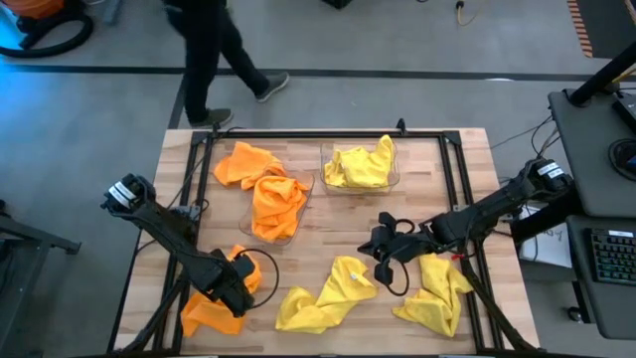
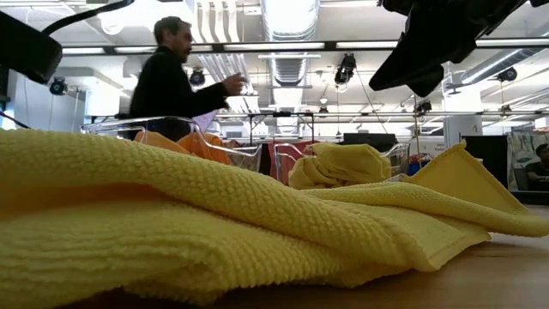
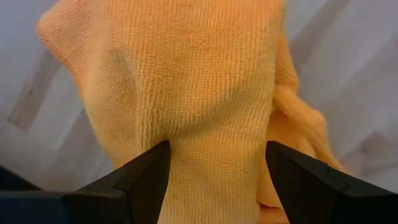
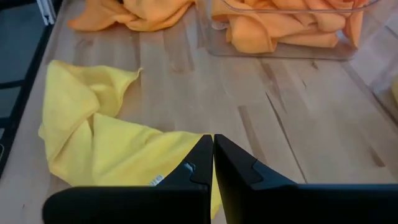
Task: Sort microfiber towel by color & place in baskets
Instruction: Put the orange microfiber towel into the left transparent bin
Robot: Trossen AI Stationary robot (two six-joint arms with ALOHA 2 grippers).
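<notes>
You've got the butcher-block table [image 1: 318, 214] spread with cloths: the left clear basket [image 1: 281, 209] holds orange towels with one more orange towel [image 1: 241, 162] draped beside its far corner, the right clear basket [image 1: 360, 167] holds yellow ones, and two yellow towels lie loose up front, one at centre [image 1: 323, 295], one to the right [image 1: 434, 293]. Your left gripper [image 1: 234, 283] sits over the orange towel at the near left [image 1: 214, 308], and the wrist view shows its fingers [image 3: 146, 174] set wide with orange cloth bunched between them, apparently not yet pinched. Close firmly on that bunch, I'd say, lift well clear of the basket rim, then carry it to the left basket. Your right gripper [image 4: 213, 163] hovers over bare wood between the yellow towels, fingers pressed together, empty.
</notes>
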